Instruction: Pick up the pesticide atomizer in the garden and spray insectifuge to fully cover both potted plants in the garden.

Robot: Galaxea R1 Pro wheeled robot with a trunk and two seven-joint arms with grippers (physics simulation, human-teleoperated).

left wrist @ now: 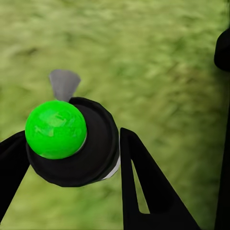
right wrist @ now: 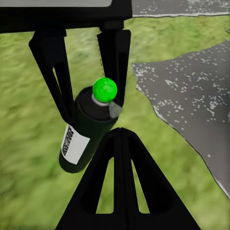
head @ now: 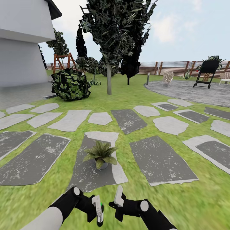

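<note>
The pesticide atomizer (head: pixel 99 213) is a slim dark bottle with a white label and a bright green cap. It hangs tilted over the grass, and my left gripper (head: pixel 97 214) is shut on it. In the left wrist view the atomizer (left wrist: pixel 93 153) sits between the black fingers (left wrist: pixel 143 187). The right wrist view faces the atomizer (right wrist: pixel 86 132) held in the left gripper (right wrist: pixel 93 108). My right gripper (right wrist: pixel 120 132) is shut on nothing, just beside it (head: pixel 118 196). One potted plant (head: pixel 101 154) stands on a grey stepping stone (head: pixel 89 172) straight ahead of both grippers.
Grey stepping stones (head: pixel 159 159) cross the lawn. A rounded bush (head: pixel 70 84) and a tree trunk (head: pixel 109 78) stand further off. A white house wall (head: pixel 22 48) is at left. A gravel patio (head: pixel 191 91) with a grill (head: pixel 207 73) lies at right, before the fence (head: pixel 172 67).
</note>
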